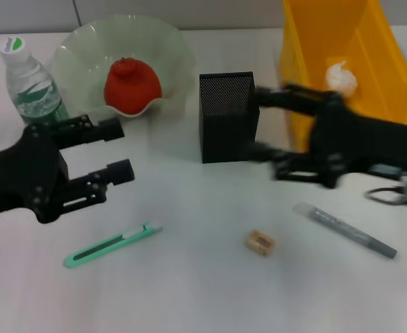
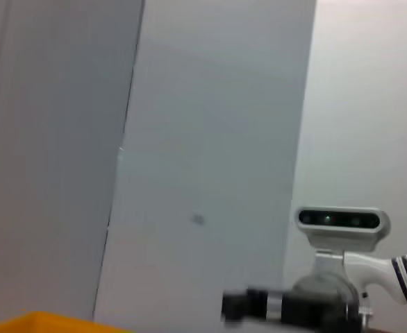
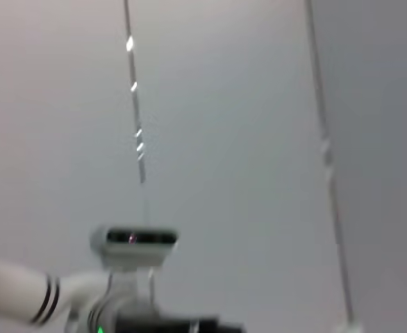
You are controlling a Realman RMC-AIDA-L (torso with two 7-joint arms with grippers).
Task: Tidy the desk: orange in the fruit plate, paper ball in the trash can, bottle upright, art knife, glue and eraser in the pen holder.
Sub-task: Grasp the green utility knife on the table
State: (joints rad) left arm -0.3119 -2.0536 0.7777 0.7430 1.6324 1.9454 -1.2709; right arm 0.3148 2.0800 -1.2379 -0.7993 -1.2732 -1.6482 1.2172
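The orange (image 1: 132, 87) lies in the pale green fruit plate (image 1: 78, 48) at the back left. Beside it the bottle (image 1: 30, 80) stands upright. A white paper ball (image 1: 341, 78) sits inside the yellow trash can (image 1: 314, 35) at the back right. The black mesh pen holder (image 1: 228, 116) stands mid-table. On the table in front lie the green art knife (image 1: 112, 245), the tan eraser (image 1: 260, 242) and the grey glue stick (image 1: 346, 229). My left gripper (image 1: 117, 151) hangs open and empty above the knife's far side. My right gripper (image 1: 262, 125) is open and empty next to the holder's right side.
The wrist views point at the walls. The left wrist view catches the trash can's yellow edge (image 2: 30, 320) and the other arm's camera (image 2: 339, 222). A black cable (image 1: 387, 196) hangs from my right arm.
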